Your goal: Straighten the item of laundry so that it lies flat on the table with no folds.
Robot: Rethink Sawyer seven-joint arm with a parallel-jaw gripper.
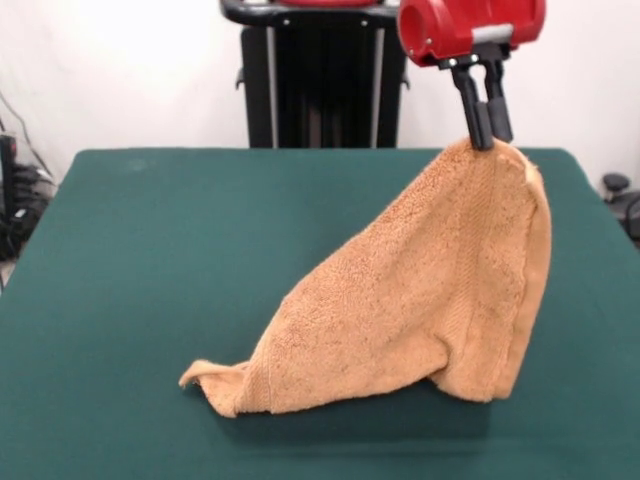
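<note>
The towel [420,300] hangs from the fingers [484,125], which pinch its top corner at about one o'clock in the front view. It drapes down toward seven o'clock, its lower edge crumpled on the green worktop [150,260]. The red arm [470,28] reaches down from above, fingers pointing downward.

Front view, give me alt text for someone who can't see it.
A red robot arm's gripper pinches the top corner of an orange-tan towel and holds it up, so the cloth hangs as a tall drape. Its lower edge and one trailing corner rest crumpled on the dark green table.
</note>
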